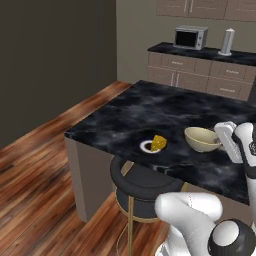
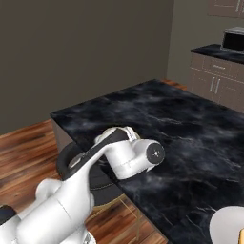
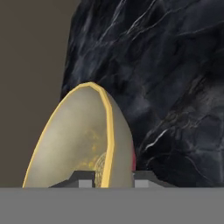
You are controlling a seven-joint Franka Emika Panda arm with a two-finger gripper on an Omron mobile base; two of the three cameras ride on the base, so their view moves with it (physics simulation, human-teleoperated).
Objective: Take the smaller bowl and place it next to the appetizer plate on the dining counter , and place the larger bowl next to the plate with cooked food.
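Over the black marble table, right of the small plate with its yellow wedge: cream bowl, rim pinched in the nearly closed tool; best lowered level beside that plate, released once seated.

Glossy white rounded arm segments meet at dark joint caps, a black strip along one link.

The smaller bowl, pale cream-yellow and glossy, is held upright right of centre in the left base view just above the black marble worktop. Just left of it lies the appetizer plate, white-rimmed, dark-centred, carrying a yellow wedge.
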